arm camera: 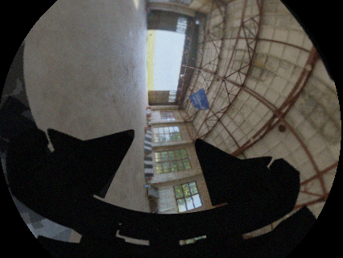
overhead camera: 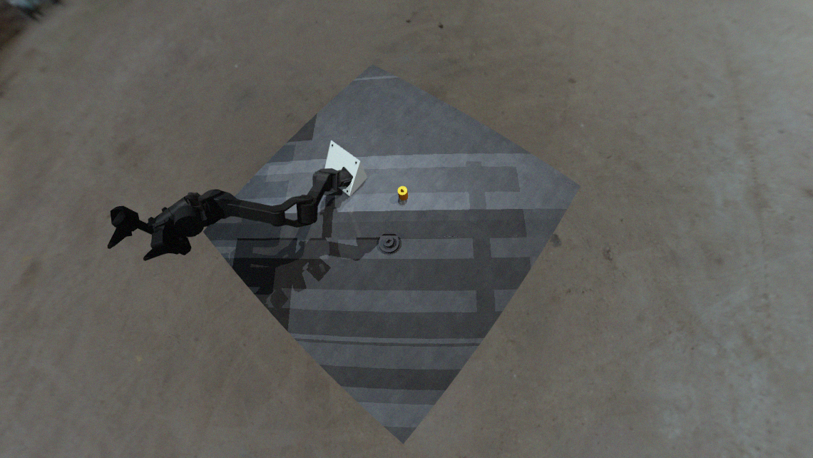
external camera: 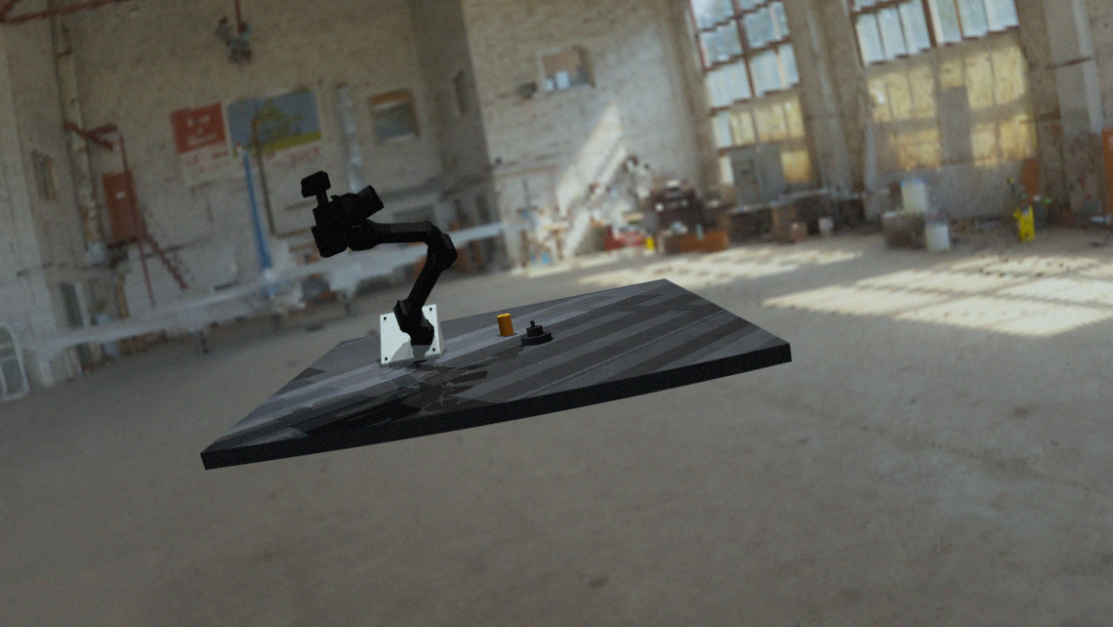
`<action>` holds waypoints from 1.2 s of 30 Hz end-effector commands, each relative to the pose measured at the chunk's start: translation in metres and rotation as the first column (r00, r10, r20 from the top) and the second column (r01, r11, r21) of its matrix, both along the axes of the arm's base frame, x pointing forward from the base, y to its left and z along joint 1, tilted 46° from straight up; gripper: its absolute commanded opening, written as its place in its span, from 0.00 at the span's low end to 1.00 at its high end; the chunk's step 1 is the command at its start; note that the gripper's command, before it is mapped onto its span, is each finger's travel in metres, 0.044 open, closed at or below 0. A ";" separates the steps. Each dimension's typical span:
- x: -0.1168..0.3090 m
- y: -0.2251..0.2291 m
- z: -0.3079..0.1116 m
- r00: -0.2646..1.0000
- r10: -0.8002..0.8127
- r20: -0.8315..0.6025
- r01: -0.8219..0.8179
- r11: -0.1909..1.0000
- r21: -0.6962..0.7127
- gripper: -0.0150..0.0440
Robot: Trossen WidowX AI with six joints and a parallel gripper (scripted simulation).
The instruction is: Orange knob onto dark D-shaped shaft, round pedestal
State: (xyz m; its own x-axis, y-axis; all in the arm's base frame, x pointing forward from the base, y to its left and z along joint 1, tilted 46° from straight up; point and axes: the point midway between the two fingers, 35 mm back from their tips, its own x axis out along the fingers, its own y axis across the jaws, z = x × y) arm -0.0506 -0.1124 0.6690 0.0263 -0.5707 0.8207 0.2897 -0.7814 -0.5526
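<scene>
The orange knob (overhead camera: pixel 402 196) (external camera: pixel 504 325) stands upright on the table, its hole facing up; the hole's flat side is too small to make out. The round dark pedestal (overhead camera: pixel 396 249) (external camera: pixel 535 338) stands a short way from the knob, apart from it. Its dark shaft (overhead camera: pixel 389 241) (external camera: pixel 532 322) points up, with nothing on it. My gripper (overhead camera: pixel 126 252) (arm camera: pixel 165 137) is open and empty, with its fingers wide apart in the wrist view. It is raised far from both knob and pedestal, beyond the table's left edge in the top view.
The striped dark table (overhead camera: pixel 398 369) (external camera: pixel 623 365) carries the arm's base, beside a tilted white plate (overhead camera: pixel 341 157) (external camera: pixel 391 344) with small holes. The arm's shadow falls across the table near the pedestal. The wrist view shows floor, windows and roof beams, with neither knob nor pedestal.
</scene>
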 end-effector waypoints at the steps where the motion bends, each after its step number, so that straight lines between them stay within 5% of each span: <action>1: 0.000 0.000 0.000 1.000 0.000 0.000 0.000 1.000 0.000 0.98; 10: -0.017 -0.037 -0.010 0.949 0.253 0.189 -0.263 0.964 0.029 1.00; 20: -0.007 -0.119 -0.042 0.678 0.546 0.492 -0.646 0.761 0.047 1.00; 28: 0.042 -0.185 -0.079 0.386 0.600 0.700 -0.860 0.509 0.038 1.00; 36: 0.128 -0.231 -0.127 0.126 0.490 0.863 -0.975 0.219 0.018 1.00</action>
State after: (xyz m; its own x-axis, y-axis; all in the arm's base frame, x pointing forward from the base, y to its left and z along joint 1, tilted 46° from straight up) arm 0.0448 -0.3307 0.5603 0.3456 -0.8031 0.4854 0.9354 0.3360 -0.1100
